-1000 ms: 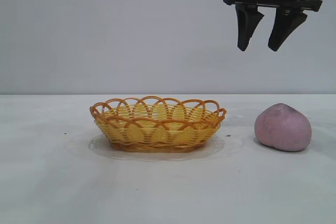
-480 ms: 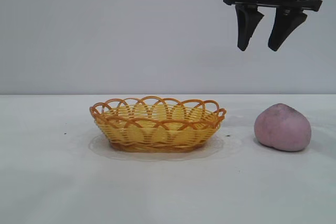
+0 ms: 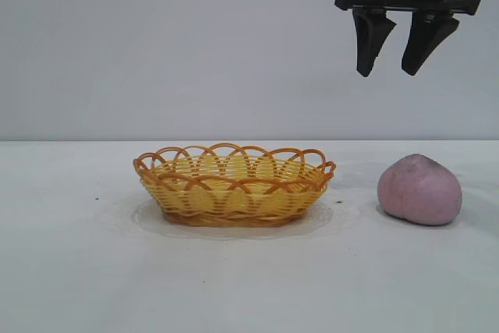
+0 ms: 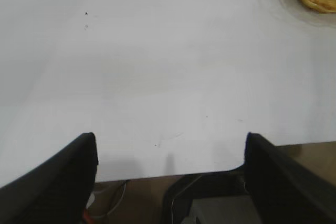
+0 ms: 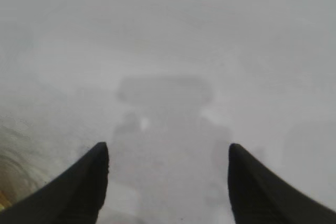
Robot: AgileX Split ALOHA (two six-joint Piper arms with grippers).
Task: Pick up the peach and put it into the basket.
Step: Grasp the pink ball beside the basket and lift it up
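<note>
Right end effector (image 3: 396,72) high above peach (image 3: 419,189), fingers down, spread, empty.

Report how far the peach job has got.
Nothing is done yet: the peach sits on the table to the right of the empty basket. In hand: the right hand hangs open, high above the peach, holding nothing. Left: descend, grasp the peach, carry it to the basket, release.

1 peach (image 3: 419,189), 1 basket (image 3: 234,183), 1 table (image 3: 70,271), 2 grippers.
</note>
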